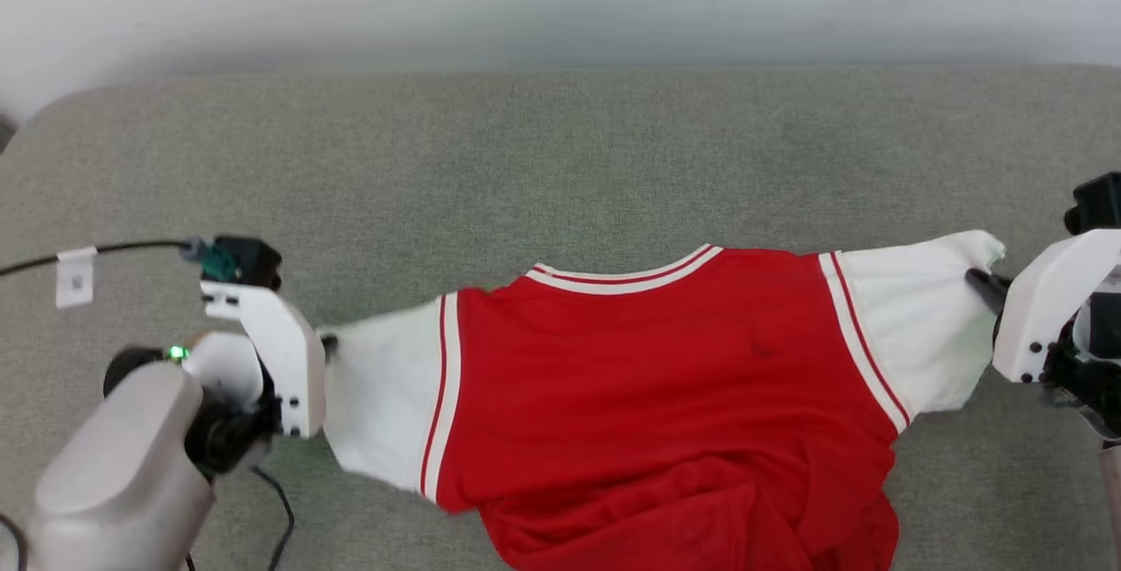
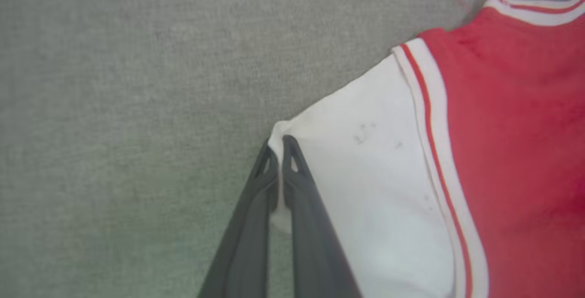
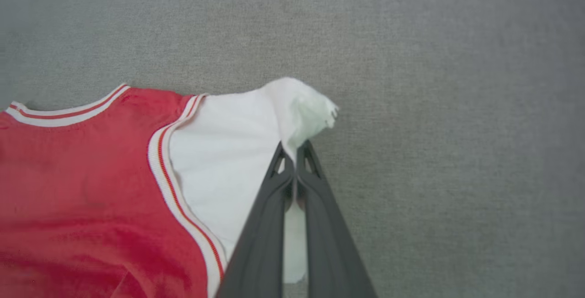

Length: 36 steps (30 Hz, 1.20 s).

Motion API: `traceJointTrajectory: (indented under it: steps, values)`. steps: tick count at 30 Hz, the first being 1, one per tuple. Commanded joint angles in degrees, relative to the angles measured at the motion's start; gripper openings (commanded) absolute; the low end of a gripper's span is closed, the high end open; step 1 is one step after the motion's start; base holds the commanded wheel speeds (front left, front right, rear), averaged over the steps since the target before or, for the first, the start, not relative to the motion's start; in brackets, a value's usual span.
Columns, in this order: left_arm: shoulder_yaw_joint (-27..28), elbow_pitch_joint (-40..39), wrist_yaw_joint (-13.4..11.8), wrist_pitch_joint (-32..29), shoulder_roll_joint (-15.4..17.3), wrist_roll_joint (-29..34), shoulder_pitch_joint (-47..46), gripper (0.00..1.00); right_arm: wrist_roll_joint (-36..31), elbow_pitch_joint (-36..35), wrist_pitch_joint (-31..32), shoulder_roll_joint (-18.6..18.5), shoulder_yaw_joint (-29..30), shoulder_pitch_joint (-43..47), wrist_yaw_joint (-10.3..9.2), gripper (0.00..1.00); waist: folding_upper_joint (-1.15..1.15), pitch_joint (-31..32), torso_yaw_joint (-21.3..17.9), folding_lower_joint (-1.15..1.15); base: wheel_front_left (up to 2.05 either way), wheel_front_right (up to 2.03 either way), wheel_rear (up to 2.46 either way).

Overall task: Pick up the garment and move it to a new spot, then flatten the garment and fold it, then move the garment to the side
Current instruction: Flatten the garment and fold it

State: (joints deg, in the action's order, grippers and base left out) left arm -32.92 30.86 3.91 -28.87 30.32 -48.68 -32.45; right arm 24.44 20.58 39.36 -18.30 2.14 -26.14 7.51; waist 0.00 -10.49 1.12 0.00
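Head view: my left gripper (image 1: 329,344) and right gripper (image 1: 979,280) each pinch a white sleeve of the garment (image 1: 657,378), spread between them on the grey counter (image 1: 560,159). A black cable (image 1: 131,247) runs behind my left wrist.

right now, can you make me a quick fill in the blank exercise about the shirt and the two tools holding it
1. The left tool is shut on the edge of a ____ sleeve of the garment.
2. The right tool is shut on the opposite sleeve, so ____ tools hold the garment.
3. Between its sleeves, the garment's body is ____ in colour.

Missing words: white; two; red
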Motion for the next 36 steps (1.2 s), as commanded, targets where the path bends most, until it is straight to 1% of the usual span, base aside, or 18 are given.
traceJointTrajectory:
  steps: [1, 6, 13, 15, 17, 20, 25, 28, 31, 35, 36]
  values:
    - [0.29, -0.03, -0.31, 0.56, 0.30, 0.49, -1.20, 0.00, -0.24, 0.24, -0.29, -0.44, -0.09, -0.84, -0.04, 0.00, 0.00, 0.65, 0.14, 0.00, 0.00, 0.00, 0.00]
    - [1.47, -0.41, -3.15, 6.86, 0.26, 4.72, -7.38, 0.00, -1.64, 1.70, -4.60, -2.27, -0.87, -4.32, -0.04, 0.00, 0.00, 2.22, 0.24, 0.00, 0.00, 0.00, 0.00]
    - [2.45, 1.72, -5.93, 14.05, -0.74, 10.05, -18.29, 0.00, -4.96, 4.75, -10.78, -3.81, -2.24, -12.91, -0.04, 0.00, 0.00, 1.98, -0.48, 0.00, 0.00, 0.00, 0.00]
    - [2.87, 2.91, -5.84, 16.24, -0.94, 11.23, -22.09, 0.00, -5.24, 5.43, -13.06, -4.34, -2.58, -16.60, -0.05, 0.00, 0.00, 0.88, -0.75, 0.00, 0.00, 0.00, 0.00]
    - [3.14, 4.33, -4.86, 17.81, -1.48, 11.59, -25.44, 0.00, -6.22, 6.05, -15.94, -4.86, -3.16, -20.22, -0.05, 0.00, 0.00, -0.39, -1.12, 0.00, 0.00, 0.00, 0.00]
    - [4.27, 6.03, -4.07, 21.00, -1.34, 12.33, -31.58, 0.00, -7.42, 6.90, -19.71, -4.99, -4.27, -26.29, -0.05, 0.00, 0.00, -3.01, -1.92, 0.00, 0.00, 0.00, 0.00]
    - [5.30, 8.16, -4.27, 27.46, -1.30, 15.10, -41.32, 0.00, -9.43, 8.23, -24.81, -5.64, -6.03, -36.89, -0.05, 0.00, 0.00, -8.07, -2.81, 0.00, 0.00, 0.00, 0.00]
    - [5.98, 9.47, -3.65, 31.35, -1.39, 16.10, -46.66, 0.00, -10.92, 9.43, -27.50, -6.04, -7.01, -43.01, -0.05, 0.00, 0.00, -10.73, -3.08, 0.00, 0.00, 0.00, 0.00]
    - [6.44, 10.78, -3.34, 34.63, -0.90, 17.36, -51.59, 0.00, -12.04, 10.56, -30.36, -6.28, -7.97, -49.10, -0.05, 0.00, 0.00, -13.29, -3.29, 0.00, 0.00, 0.00, 0.00]
    - [6.92, 11.75, -2.96, 37.55, -0.22, 18.53, -57.77, 0.00, -13.59, 12.00, -34.00, -6.99, -9.62, -56.84, -0.05, 0.00, 0.00, -17.11, -3.53, 0.00, 0.00, 0.00, 0.00]
    - [6.76, 12.12, -2.60, 38.68, 0.25, 19.30, -61.33, 0.00, -14.22, 12.93, -36.07, -7.24, -11.04, -61.49, -0.05, 0.00, 0.00, -19.83, -3.65, 0.00, 0.00, 0.00, 0.00]
